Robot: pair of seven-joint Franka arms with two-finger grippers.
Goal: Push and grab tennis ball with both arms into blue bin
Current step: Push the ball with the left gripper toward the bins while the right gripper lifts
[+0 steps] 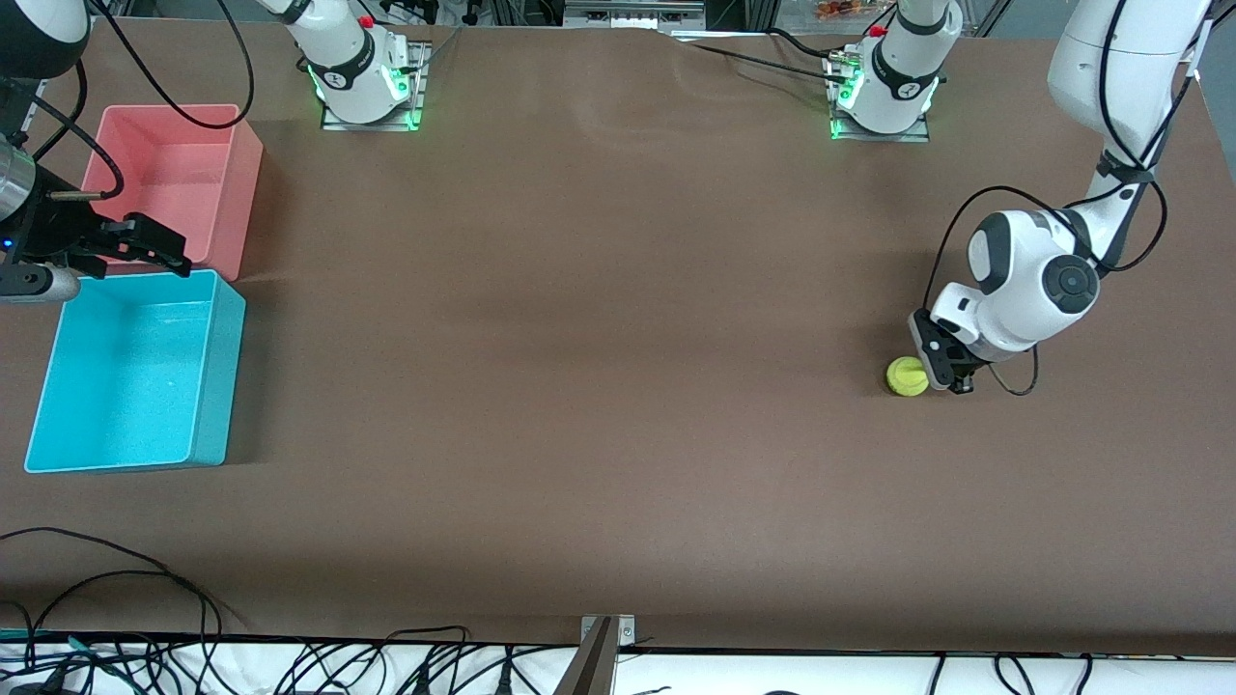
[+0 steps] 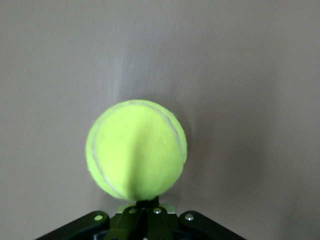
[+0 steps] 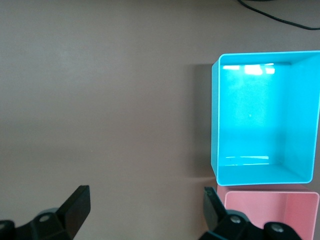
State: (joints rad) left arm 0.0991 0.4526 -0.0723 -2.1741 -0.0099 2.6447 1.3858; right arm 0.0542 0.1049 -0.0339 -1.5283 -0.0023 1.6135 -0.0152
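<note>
The tennis ball [image 1: 907, 376] lies on the brown table near the left arm's end; it fills the middle of the left wrist view [image 2: 136, 150]. My left gripper [image 1: 937, 371] is low at the table, shut and empty, its closed fingertips [image 2: 146, 206] touching the ball on the side toward the left arm's end. The blue bin [image 1: 218, 372] stands empty at the right arm's end and shows in the right wrist view [image 3: 215, 120]. My right gripper [image 1: 166, 249] hangs open and empty high over bare table beside the blue and pink bins, its fingers [image 3: 77, 202] wide apart.
A pink bin [image 1: 243, 183] stands empty, touching the blue bin on the side farther from the front camera; it also shows in the right wrist view [image 3: 272, 212]. The arm bases [image 1: 367, 92] stand along the table's farther edge. Black cables [image 1: 145, 618] lie at the nearer edge.
</note>
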